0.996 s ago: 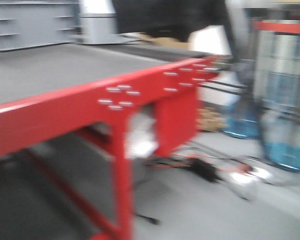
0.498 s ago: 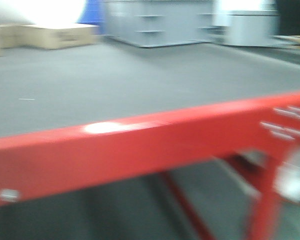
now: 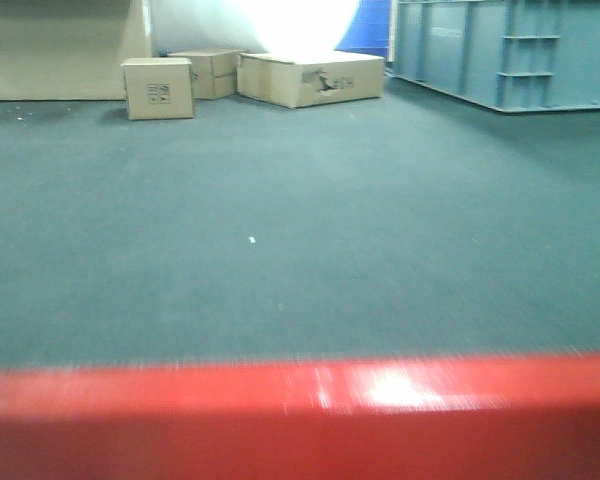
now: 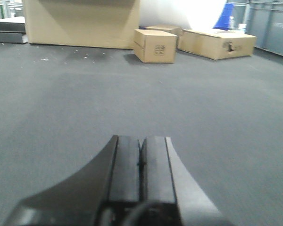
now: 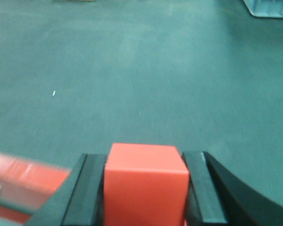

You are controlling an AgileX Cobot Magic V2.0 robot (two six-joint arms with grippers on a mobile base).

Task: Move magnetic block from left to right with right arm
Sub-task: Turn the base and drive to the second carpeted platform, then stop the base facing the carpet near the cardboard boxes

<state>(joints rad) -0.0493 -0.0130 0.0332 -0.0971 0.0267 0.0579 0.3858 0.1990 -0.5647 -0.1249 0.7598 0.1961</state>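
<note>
Camera view shifted leftward; right pincer (image 5: 145, 162) clamps matte cubic magnetic block (image 5: 145, 187).

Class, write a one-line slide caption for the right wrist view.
Right gripper shut on the red block, grey surface beyond.

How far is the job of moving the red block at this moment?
Done: the right gripper is shut on the magnetic block, so the pick looks complete. In hand: the block is held, with the red table edge showing beside it. Left: placing it on the right side and releasing. The left gripper is shut, empty.
</note>
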